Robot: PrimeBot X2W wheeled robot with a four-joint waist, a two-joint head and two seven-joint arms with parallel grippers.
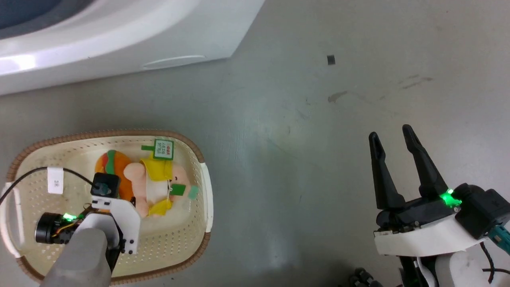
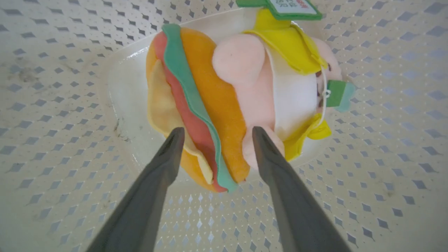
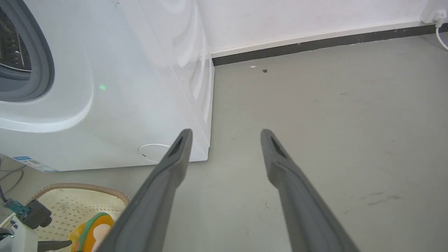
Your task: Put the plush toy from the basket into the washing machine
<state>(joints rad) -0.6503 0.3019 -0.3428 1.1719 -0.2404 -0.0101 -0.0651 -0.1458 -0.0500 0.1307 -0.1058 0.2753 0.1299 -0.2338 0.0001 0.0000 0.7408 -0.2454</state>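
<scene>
The pink plush toy [image 1: 153, 185] lies on its side on the bottom of the cream basket [image 1: 171, 239], its yellow bib and green-white tag toward the far rim. My left arm's wrist [image 1: 105, 199] hangs over the basket and hides the fingers below it. In the left wrist view my left gripper [image 2: 217, 134] is open, its tips on either side of the plush toy's [image 2: 245, 87] orange-green striped back, still well above the toy and the basket floor [image 2: 70, 105]. My right gripper [image 1: 390, 134] [image 3: 226, 134] stands open and holds nothing, over bare floor. The washing machine [image 1: 119, 40] [image 3: 122, 105] is beyond the basket.
A black cable with a white tag [image 1: 55, 180] runs across the basket's left side. Grey floor lies between the basket and my right arm, with a small dark mark [image 1: 330, 59]. Behind the washer's right side runs a dark baseboard [image 3: 315, 43], with a white cord [image 3: 439, 31] at its far right.
</scene>
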